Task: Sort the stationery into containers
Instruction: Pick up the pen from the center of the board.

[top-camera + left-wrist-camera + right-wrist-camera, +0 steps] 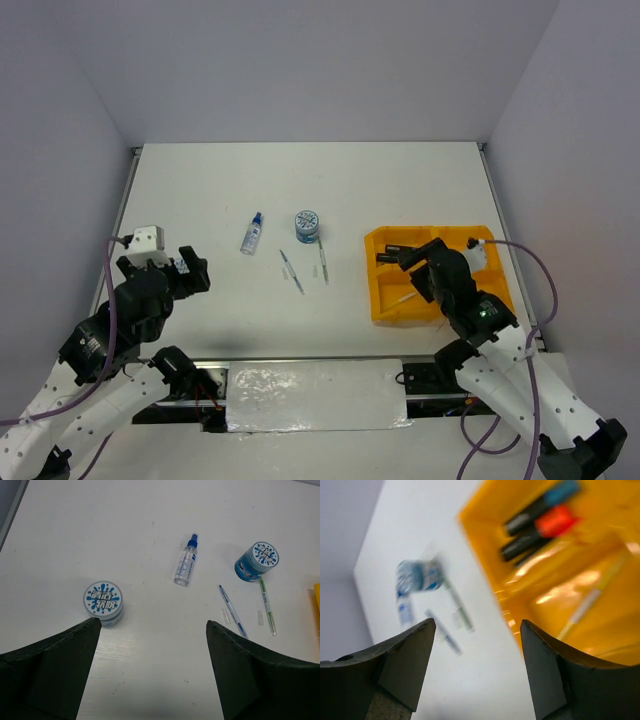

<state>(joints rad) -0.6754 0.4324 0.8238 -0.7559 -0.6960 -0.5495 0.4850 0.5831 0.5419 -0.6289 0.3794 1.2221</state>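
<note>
Wide-spread left tool [152, 625], parted right tool [477, 625], both holding nothing.

A white table [400, 190] sits boxed by plain walls [300, 60] (pale grey-lilac), evenly lit.

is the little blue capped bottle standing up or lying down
Lying down. The bottle shows its full length flat on the table in the left wrist view, blue cap toward the far edge.

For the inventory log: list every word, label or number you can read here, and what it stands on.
"清洁软胶", in two rows, on the lid of the near round pot.
Lid of the far round pot: similar print, too small to read.
Label of the clear bottle: too small.
The highlighters in the tray: blurred, unreadable.
</note>
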